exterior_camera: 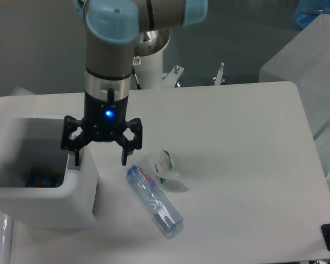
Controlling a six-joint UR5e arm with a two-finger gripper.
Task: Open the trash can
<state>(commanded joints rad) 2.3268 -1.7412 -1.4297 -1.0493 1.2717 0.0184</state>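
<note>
At the left end of the pale tabletop (236,126), the large white boxy plastic trash can (49,206) is sitting with its mouth exposed; the flat lid is no longer lying across the top, and only a pale sliver near the upper left edge may be part of it raised, though I cannot tell for sure. A colourful item is showing inside on the bin's floor. The black two-finger gripper (99,157) is hanging directly over the bin's right-hand rim, its fingers spread wide and gripping nothing: the left finger is pointing down at the grey push tab (72,161) on that rim, whether touching or just above I cannot tell, while the right finger is hanging outside the bin wall, above the table. So the bin is lying beneath and to the left of the tool, with its long side running leftward away from the arm. Judging by the open mouth, the task is looking essentially done, and any next move is calling only for a straight lift off the rim. Right of the bin, a clear plastic bottle (154,201) is lying on its side, beside a crumpled white wrapper (166,168), both apart from the gripper.
</note>
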